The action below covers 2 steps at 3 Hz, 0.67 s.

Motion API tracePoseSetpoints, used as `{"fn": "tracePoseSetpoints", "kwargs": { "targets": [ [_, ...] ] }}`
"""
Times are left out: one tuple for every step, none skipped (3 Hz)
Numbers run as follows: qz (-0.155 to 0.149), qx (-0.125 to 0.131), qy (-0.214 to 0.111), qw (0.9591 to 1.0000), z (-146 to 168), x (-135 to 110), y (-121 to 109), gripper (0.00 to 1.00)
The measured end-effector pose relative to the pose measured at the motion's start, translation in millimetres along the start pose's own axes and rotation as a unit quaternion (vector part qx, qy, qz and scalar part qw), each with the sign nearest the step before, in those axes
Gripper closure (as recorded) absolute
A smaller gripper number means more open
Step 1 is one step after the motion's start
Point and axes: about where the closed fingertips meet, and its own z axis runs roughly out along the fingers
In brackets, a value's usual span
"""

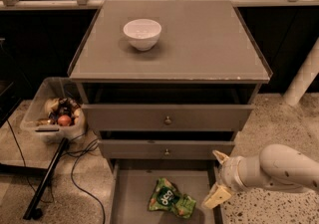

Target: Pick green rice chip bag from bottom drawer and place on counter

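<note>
The green rice chip bag [170, 199] lies crinkled on the floor of the open bottom drawer [130, 196], right of its middle. My gripper [219, 180] comes in from the right on a white arm and hangs over the drawer's right edge, a little right of the bag and apart from it. Its two pale fingers are spread, one at the top [221, 157] and one lower [216, 198], with nothing between them. The counter [199, 44] is the cabinet's flat grey-brown top.
A white bowl [142, 33] stands on the counter's left half. The two upper drawers [167, 117] with round knobs stick out slightly. A clear bin of items [54, 114] and black cables lie on the floor at the left. A white post [302, 76] stands at the right.
</note>
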Motion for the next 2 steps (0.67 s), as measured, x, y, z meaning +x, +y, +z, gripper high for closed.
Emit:
{"fn": "tracePoseSetpoints", "kwargs": {
  "targets": [
    [0.000,0.000,0.000,1.0000,0.0,0.0,0.0,0.00],
    [-0.003,-0.025,0.012,0.9996,20.3,2.7,18.9,0.00]
  ]
}}
